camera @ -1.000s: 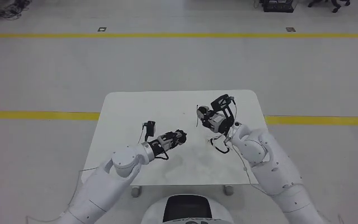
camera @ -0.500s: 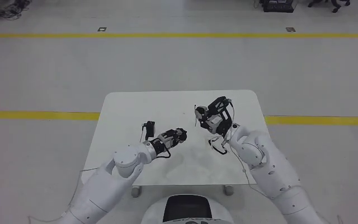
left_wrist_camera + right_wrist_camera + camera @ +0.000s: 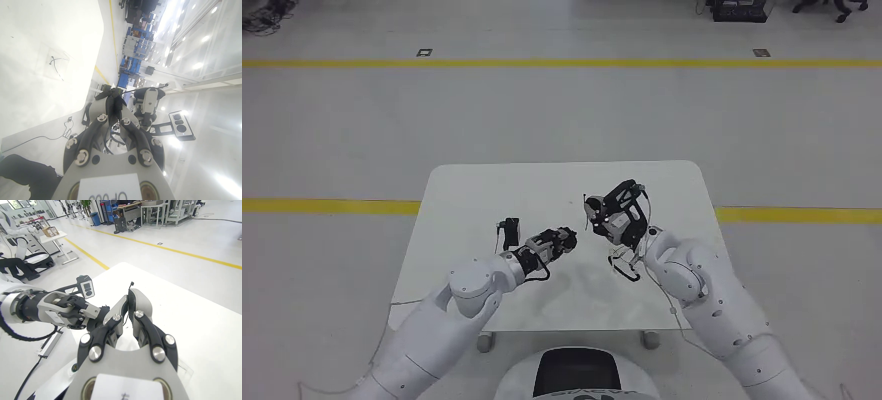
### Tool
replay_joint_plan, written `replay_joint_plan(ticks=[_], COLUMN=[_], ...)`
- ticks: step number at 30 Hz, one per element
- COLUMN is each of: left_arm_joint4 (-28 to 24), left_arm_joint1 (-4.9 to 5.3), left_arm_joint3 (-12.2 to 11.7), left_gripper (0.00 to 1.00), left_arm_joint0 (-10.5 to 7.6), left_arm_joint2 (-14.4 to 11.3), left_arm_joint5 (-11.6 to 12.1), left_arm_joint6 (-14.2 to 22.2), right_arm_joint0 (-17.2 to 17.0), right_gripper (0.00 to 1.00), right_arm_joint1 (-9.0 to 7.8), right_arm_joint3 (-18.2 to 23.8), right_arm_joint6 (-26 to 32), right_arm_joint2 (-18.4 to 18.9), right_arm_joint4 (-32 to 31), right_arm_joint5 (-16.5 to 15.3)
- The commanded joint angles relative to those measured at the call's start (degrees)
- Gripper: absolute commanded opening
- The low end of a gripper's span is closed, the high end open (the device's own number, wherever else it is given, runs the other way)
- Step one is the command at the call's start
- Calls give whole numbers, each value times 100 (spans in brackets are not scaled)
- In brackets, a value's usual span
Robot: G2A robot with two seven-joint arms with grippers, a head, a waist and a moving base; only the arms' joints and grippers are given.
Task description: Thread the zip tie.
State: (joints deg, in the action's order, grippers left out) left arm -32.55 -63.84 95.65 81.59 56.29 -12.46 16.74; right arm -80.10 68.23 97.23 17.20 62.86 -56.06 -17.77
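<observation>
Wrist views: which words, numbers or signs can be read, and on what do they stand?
Left wrist label, on the base of the left tool: upside down, cut by the edge; not readable whole.
Right wrist label, on the base of the right tool: only a small cut-off mark; unreadable.
Blue sign, in the room behind: too small to read.

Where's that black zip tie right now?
In the right wrist view, the thin black zip tie is pinched in the right hand, head poking past its tips, above the white table near the left hand.

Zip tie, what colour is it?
The zip tie is black, clearest in the right wrist view.
</observation>
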Motion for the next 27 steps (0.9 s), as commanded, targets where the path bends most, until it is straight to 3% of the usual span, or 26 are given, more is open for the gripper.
replay_joint_plan(ticks=[1,27], left_arm_joint4=[-3,-90], left_arm_joint1=[-4,-16], left_arm_joint3=[3,34], left_gripper=[0,0], left_arm_joint0=[-3,80], left_arm_joint2=[-6,43], left_arm_joint5=[-9,-1], left_arm_joint6=[-26,-83], right_arm_joint0=[0,2], right_gripper=[0,0], right_arm_joint1=[4,51], right_arm_joint3=[-26,-175], right_arm_joint6=[-36,-391], right_arm_joint2=[-9,-106], right_arm_joint4=[15,167], right_arm_joint5=[-11,-39])
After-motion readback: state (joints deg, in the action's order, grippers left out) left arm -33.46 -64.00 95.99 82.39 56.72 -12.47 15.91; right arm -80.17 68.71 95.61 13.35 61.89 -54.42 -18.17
